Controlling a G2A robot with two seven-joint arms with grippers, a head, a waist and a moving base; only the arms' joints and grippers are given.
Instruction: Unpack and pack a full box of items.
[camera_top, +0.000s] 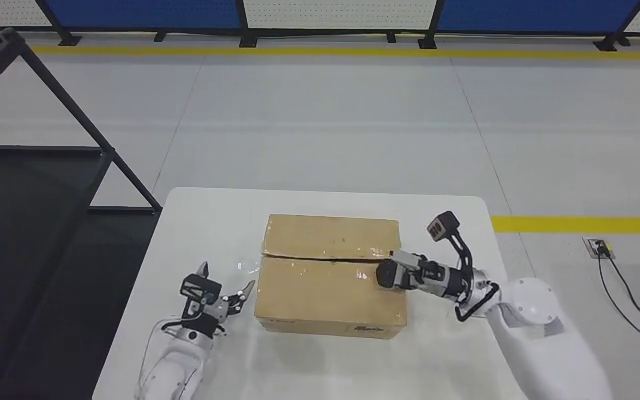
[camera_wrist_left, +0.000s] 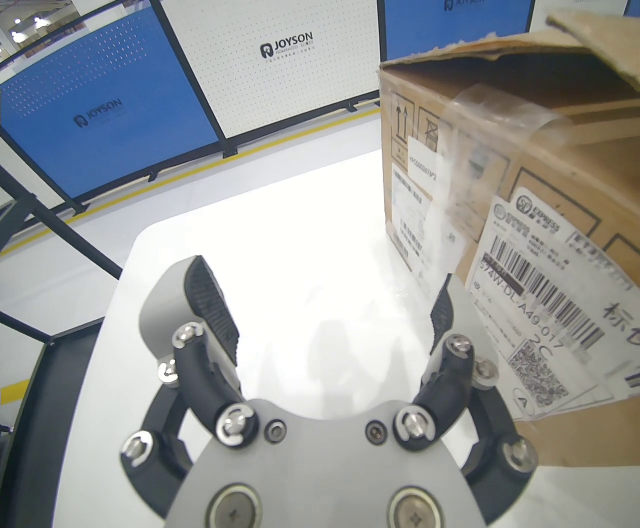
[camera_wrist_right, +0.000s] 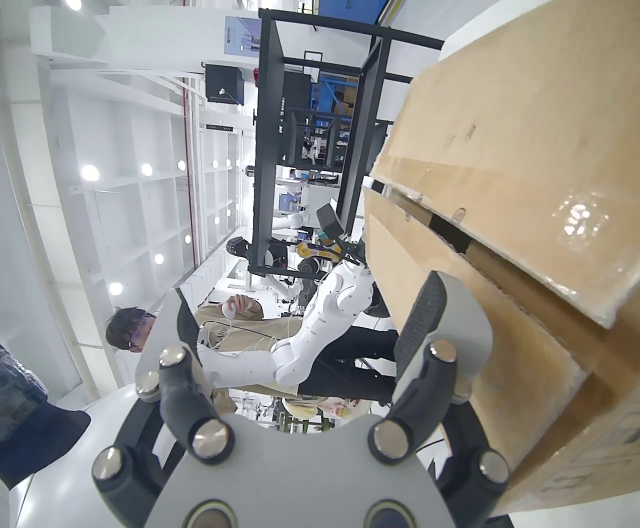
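A brown cardboard box stands on the white table, its two top flaps lying nearly flat with a seam between them. My left gripper is low at the box's left end, open, with nothing between its fingers; the labelled box side is close beside one pad. My right gripper is over the box's right end, open, one finger against the near flap by the gap between the flaps.
A black metal rack stands left of the table. Blue and white partition panels line the far side of the floor. Bare table lies in front of and left of the box.
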